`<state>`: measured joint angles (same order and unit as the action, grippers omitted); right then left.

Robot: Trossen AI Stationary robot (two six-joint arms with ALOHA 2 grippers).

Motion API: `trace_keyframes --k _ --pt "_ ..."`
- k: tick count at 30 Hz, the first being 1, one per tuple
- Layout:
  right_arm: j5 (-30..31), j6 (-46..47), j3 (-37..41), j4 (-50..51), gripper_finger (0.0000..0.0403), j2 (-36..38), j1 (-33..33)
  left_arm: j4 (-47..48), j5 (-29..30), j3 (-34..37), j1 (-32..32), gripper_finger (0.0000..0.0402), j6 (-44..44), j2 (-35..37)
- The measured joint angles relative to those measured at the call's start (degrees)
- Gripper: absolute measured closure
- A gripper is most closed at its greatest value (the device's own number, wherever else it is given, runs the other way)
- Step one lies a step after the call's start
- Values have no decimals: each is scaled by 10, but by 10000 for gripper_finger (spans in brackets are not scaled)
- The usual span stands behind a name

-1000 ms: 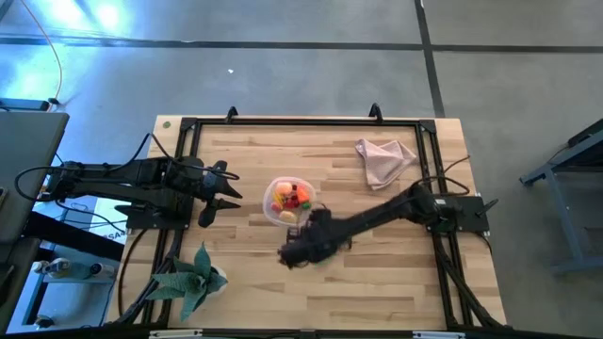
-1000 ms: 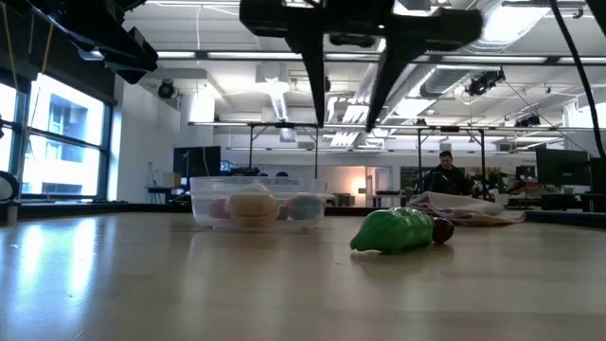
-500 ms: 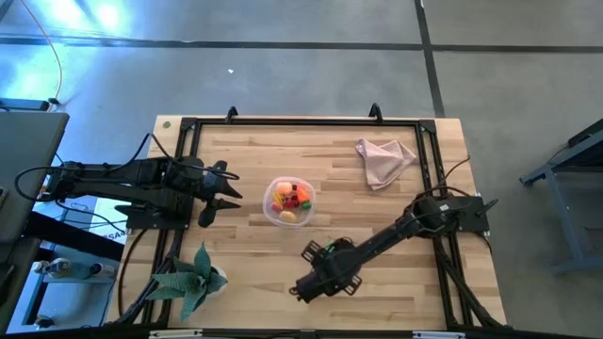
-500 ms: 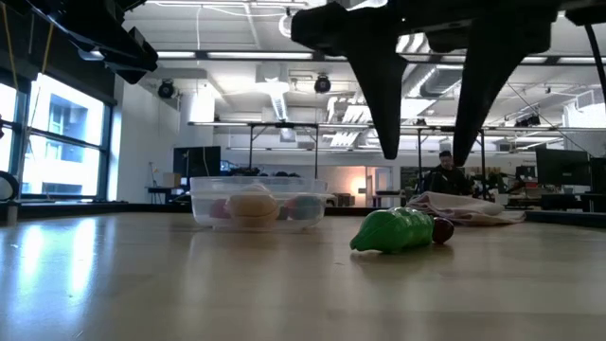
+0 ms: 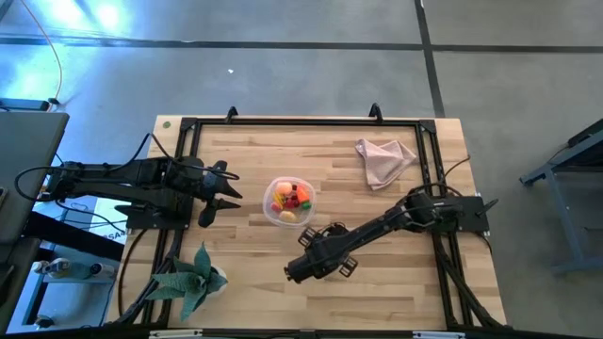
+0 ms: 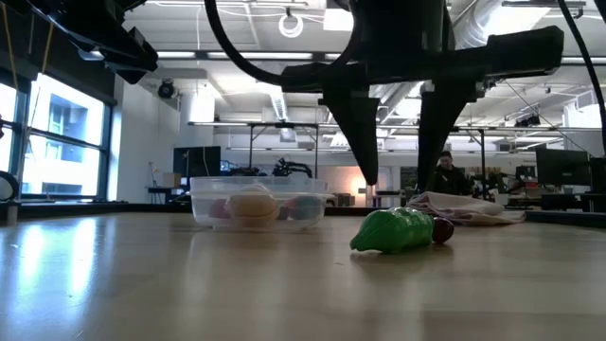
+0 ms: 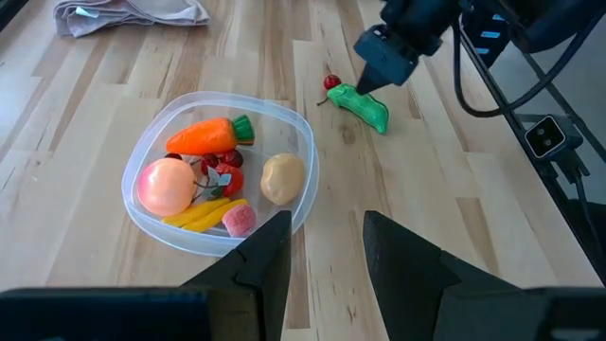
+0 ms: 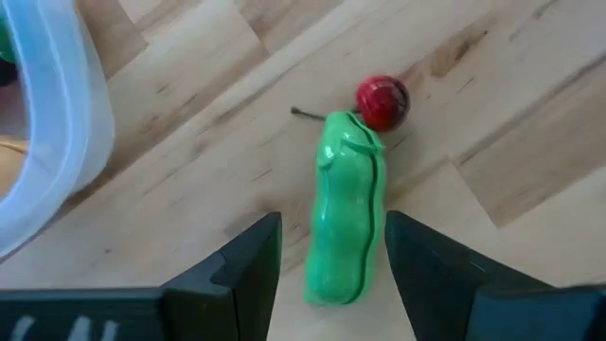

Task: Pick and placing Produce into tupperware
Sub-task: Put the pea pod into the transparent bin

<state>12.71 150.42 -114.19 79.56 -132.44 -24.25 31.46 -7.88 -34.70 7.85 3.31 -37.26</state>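
While the clear round tupperware [image 7: 301, 142] near mid-table holds carrot [image 7: 204, 136], peach ball [image 7: 165, 185] and tan lump [image 7: 282, 178], a glossy green pepper [image 8: 346, 206] touching a red cherry [image 8: 383, 100] lies beside it, beneath the unclenched, empty right gripper [image 8: 327, 248]; the left gripper [image 7: 327, 248] waits parted and empty.

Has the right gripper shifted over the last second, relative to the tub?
Yes. The right gripper first swung away from the tupperware toward the table's near edge, then came partway back; it now hangs open above the green pepper.
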Motion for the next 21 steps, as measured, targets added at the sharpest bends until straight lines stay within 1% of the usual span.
trace_keyframes --k 8,21 --pt "4 -4 3 -5 223 -1 5 0 0 0 0 279 0 0" --pt "3 -3 86 -99 223 -3 5 0 0 0 0 279 0 0"
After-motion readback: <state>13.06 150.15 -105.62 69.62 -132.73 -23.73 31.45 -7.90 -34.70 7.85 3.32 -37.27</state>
